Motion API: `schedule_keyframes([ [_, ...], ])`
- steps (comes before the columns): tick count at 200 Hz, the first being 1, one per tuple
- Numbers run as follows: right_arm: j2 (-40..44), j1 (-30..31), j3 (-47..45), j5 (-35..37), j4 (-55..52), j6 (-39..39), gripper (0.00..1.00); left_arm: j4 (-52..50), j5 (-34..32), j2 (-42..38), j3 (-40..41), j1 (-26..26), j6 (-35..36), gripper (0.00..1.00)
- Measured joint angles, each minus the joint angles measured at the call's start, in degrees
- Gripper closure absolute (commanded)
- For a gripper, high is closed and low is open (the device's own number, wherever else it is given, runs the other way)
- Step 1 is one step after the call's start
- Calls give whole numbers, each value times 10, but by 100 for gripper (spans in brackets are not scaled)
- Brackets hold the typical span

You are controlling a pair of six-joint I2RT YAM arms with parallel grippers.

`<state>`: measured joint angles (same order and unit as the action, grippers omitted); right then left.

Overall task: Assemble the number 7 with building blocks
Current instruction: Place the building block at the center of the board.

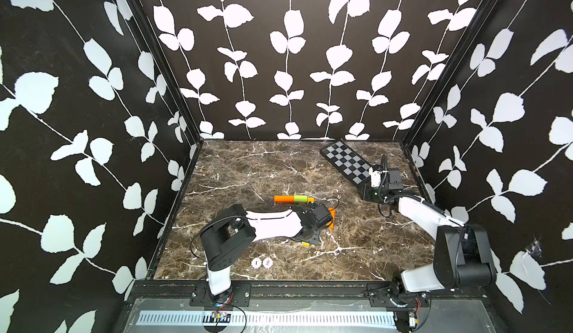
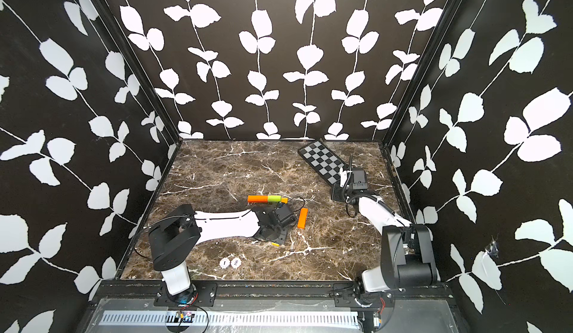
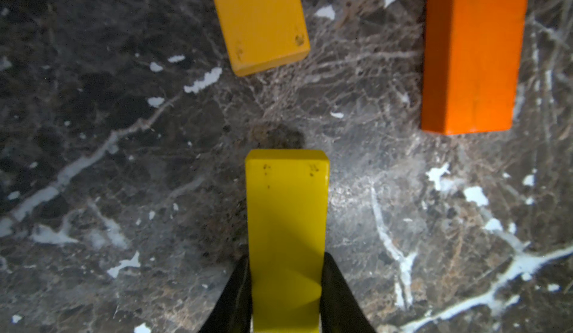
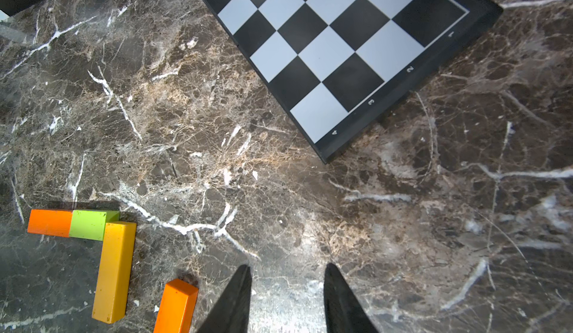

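Four edge digits (image 4: 371,101), 1–4, on checkerboard (image 4: 325,36); left tool (image 3: 286,258) tight on yellow block (image 3: 286,198), right tool (image 4: 287,266) ajar, empty.

Right wrist view: digits 4, 3, 2 and 1 are printed in white along the dark border of the checkerboard (image 4: 335,46). A further corner mark is illegible. Marks on the two white round tokens (image 1: 256,263) cannot be read.
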<state>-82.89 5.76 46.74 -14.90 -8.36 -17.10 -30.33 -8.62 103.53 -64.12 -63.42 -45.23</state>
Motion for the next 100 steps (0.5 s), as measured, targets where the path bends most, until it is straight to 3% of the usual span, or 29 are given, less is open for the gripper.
schedule_keyframes([
  [22, 0, 2, -1, -3, 3, 1, 56, 0, 0, 0, -2, 0, 0, 66],
  [73, 2, 2, -8, -5, 9, 6, 51, 1, 0, 0, -4, 0, 2, 43],
  [100, 4, 2, -8, -5, 9, 8, 50, 1, 0, -1, -5, 0, 3, 41],
])
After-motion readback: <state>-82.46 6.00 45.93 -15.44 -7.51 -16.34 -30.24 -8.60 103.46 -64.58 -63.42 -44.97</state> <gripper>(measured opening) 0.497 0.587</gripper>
